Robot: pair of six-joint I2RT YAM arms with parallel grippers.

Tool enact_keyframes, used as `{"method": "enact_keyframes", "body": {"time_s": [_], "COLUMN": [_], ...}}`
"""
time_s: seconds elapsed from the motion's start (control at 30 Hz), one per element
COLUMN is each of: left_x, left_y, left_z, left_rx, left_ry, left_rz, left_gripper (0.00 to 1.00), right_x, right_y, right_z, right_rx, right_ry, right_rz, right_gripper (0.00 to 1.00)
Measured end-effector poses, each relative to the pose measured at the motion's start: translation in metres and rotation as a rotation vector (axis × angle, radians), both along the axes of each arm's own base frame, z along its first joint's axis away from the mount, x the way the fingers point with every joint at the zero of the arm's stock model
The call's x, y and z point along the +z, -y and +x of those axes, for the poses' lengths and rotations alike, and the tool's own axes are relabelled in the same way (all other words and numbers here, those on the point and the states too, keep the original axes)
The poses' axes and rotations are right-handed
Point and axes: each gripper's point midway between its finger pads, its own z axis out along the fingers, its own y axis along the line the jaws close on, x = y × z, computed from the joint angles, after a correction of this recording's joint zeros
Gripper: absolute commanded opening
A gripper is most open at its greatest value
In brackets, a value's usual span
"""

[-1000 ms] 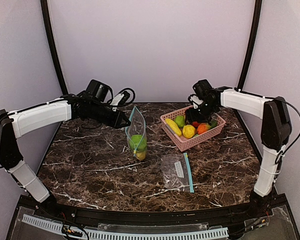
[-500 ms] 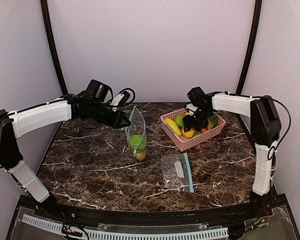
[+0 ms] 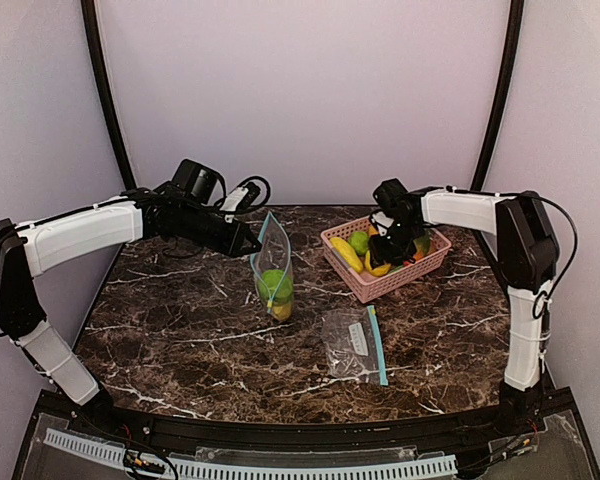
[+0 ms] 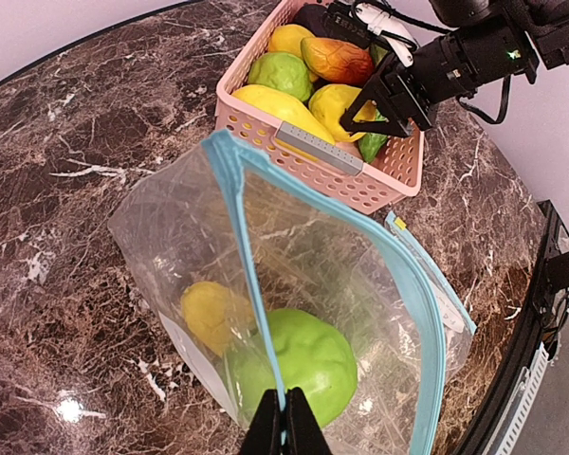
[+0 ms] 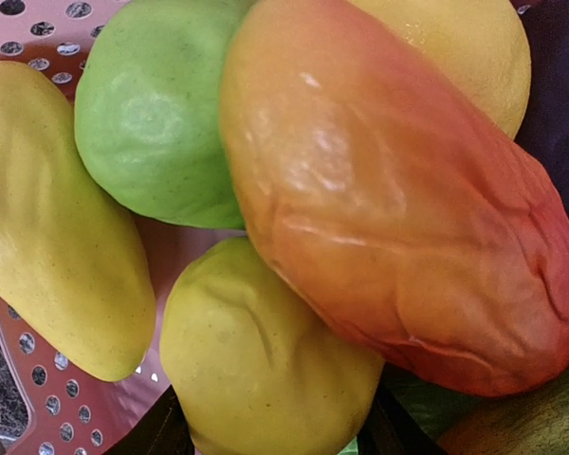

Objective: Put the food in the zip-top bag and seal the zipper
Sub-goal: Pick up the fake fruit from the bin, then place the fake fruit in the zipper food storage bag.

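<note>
Green and yellow food [image 4: 308, 360] lies inside the upright open zip-top bag [image 4: 360, 275]; more fills the basket [image 4: 379, 185].

This is a robotics lab test cell, not a lived-in room. Plain pale lilac backdrop panels [image 3: 300, 100] close off the space beyond the left gripper [image 3: 248, 240] and right gripper [image 3: 385, 255], framed by two curved black poles [image 3: 105, 90]. The left arm [image 3: 80, 230] and right arm [image 3: 480, 205], trailing exposed cables [image 3: 263, 185], are bolted to a dark marble-patterned worktop [image 3: 180, 330]. A white perforated strip [image 3: 280, 468] runs along its near edge, in front of both grippers.
</note>
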Motion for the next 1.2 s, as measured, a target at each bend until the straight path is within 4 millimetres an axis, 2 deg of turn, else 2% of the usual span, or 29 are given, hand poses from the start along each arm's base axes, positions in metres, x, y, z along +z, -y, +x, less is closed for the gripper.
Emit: {"method": "enact_keyframes", "body": {"time_s": [0.17,0.3,0.43,0.5,0.57,0.73,0.87,1.0,1.2], "left_x": [0.000,0.000,0.000,0.000,0.000,0.000,0.000,0.000,0.000], "left_y": [0.000,0.000,0.000,0.000,0.000,0.000,0.000,0.000,0.000], "left_z": [0.000,0.000,0.000,0.000,0.000,0.000,0.000,0.000,0.000], "left_rx": [0.000,0.000,0.001,0.001,0.000,-0.001,-0.001,-0.001,-0.002], "left_ry": [0.000,0.001,0.001,0.001,0.001,0.000,0.000,0.000,-0.001], "left_rz": [0.000,0.001,0.002,0.002,0.001,0.000,0.000,0.000,-0.001], "left_gripper": [0.01,0.01,0.01,0.01,0.01,0.01,0.01,0.01,0.01], "right_x": [0.010,0.036,0.082,0.113,0.140,0.182,0.196,0.207,0.207], "right_y": [0.001,0.001,-0.006,-0.014,-0.028,-0.078,-0.122,-0.155,-0.190], "right_z": [-0.003,-0.007,-0.018,-0.028,-0.042,-0.087,-0.123,-0.151,-0.174], "right_rx": [-0.004,-0.007,0.012,0.042,0.091,0.259,0.396,0.507,0.612], "right_ry": [0.020,0.060,0.122,0.159,0.177,0.139,0.045,-0.038,-0.150], "right_rz": [0.012,0.048,0.139,0.213,0.303,0.536,0.703,0.833,0.949], "right_gripper": [0.37,0.37,0.37,0.37,0.37,0.37,0.37,0.37,0.37]}}
